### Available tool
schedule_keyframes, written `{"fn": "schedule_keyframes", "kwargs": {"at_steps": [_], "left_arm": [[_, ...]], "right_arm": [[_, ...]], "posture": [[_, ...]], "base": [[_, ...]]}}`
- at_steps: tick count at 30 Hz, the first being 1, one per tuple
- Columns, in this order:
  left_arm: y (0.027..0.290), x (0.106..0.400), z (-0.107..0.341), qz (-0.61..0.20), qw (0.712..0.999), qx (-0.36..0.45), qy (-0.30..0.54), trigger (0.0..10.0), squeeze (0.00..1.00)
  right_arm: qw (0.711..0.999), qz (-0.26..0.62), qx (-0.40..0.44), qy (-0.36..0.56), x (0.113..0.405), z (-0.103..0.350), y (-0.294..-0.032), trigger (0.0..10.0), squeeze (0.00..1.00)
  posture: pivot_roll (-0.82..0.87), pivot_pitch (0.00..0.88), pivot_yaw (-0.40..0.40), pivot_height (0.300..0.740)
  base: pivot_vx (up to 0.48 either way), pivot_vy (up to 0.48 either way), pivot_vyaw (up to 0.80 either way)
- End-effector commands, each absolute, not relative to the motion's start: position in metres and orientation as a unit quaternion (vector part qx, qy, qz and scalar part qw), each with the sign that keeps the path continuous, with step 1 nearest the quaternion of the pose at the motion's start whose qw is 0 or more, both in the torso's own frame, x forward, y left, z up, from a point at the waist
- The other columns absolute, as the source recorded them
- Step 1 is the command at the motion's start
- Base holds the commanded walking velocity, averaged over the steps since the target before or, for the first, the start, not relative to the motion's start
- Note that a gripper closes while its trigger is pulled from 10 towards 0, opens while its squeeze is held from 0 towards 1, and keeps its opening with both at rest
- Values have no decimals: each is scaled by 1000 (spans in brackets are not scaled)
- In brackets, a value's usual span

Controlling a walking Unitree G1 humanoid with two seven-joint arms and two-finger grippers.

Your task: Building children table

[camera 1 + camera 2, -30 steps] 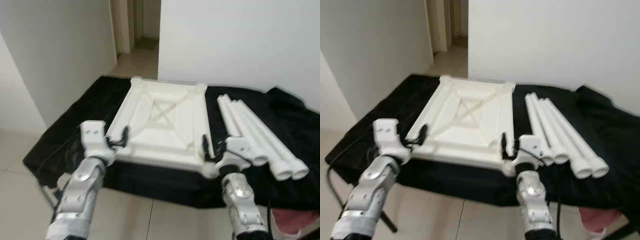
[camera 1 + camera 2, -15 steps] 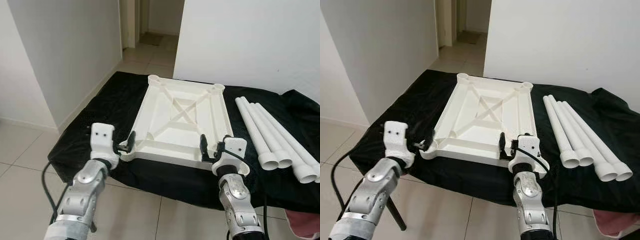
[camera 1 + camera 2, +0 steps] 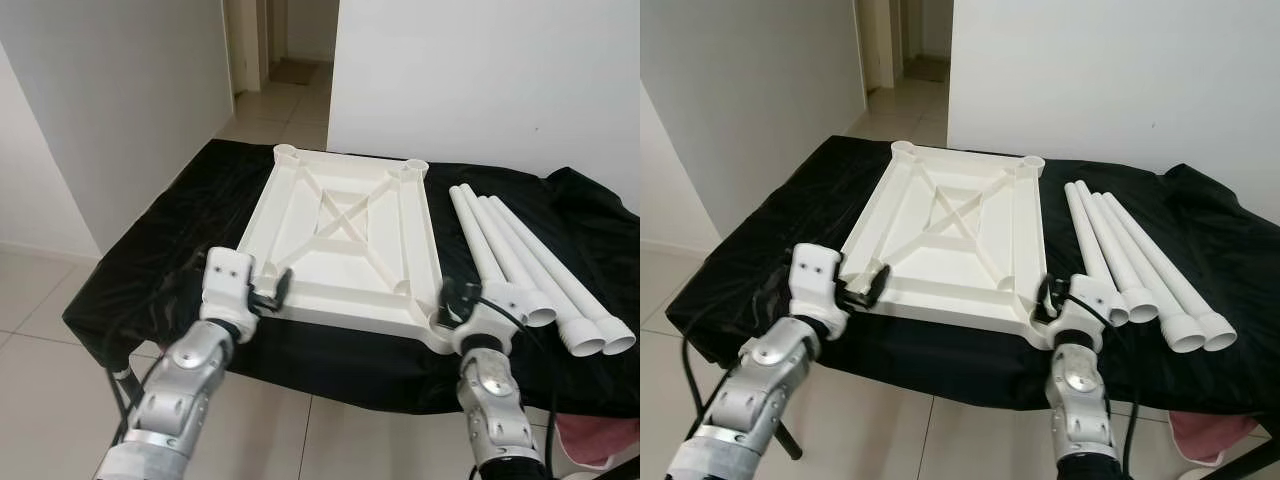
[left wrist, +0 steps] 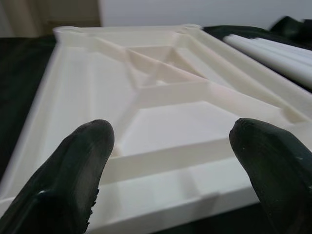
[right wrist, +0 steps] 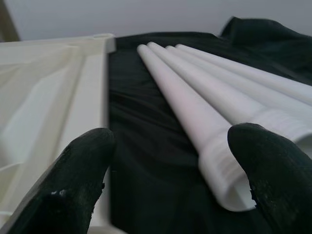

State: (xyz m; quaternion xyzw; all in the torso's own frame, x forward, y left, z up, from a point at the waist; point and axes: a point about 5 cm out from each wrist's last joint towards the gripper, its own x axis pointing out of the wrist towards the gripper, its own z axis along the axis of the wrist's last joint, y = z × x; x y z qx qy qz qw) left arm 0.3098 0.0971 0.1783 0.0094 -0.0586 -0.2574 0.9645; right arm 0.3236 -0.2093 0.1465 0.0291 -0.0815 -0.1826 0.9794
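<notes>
While the upturned white tabletop point(image 3: 345, 235) lies mid-surface on the black cloth point(image 3: 170, 260), I see my left gripper point(image 3: 270, 293) at its 7 o'clock corner and my right gripper point(image 3: 447, 300) at 5 o'clock, fingers wide, four white legs point(image 3: 520, 265) at 3 o'clock.

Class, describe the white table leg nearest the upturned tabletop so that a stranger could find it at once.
Start at the black cloth covering the work surface, where a white tabletop lies upside down, its crossed ribs showing. To its right lie four white tube legs side by side. The one wanted is the leftmost leg, closest to the tabletop's edge, with the right tool at its near end.
</notes>
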Motion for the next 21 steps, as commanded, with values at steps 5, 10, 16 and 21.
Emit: {"fn": "schedule_keyframes", "kwargs": {"at_steps": [5, 10, 16, 21], "left_arm": [[73, 293, 172, -406, 913, 25, -36, 10000, 0], [71, 294, 173, -408, 912, 22, -35, 10000, 0], [69, 295, 176, -402, 915, 2, -27, 10000, 0], [66, 289, 176, -420, 907, -6, -21, 10000, 0]], "right_arm": [[975, -195, 80, -75, 322, 143, -220, 10000, 0], [979, -183, 61, -72, 317, 136, -214, 10000, 0], [979, -174, -18, -104, 325, 152, -222, 10000, 0], [980, -166, -28, -110, 332, 163, -238, 10000, 0]], "posture": [[27, 93, -19, 740], [24, 89, -8, 740], [23, 88, 0, 740], [26, 94, 4, 740]], "base": [[0, 0, 0], [0, 0, 0], [0, 0, 0], [0, 0, 0]]}}
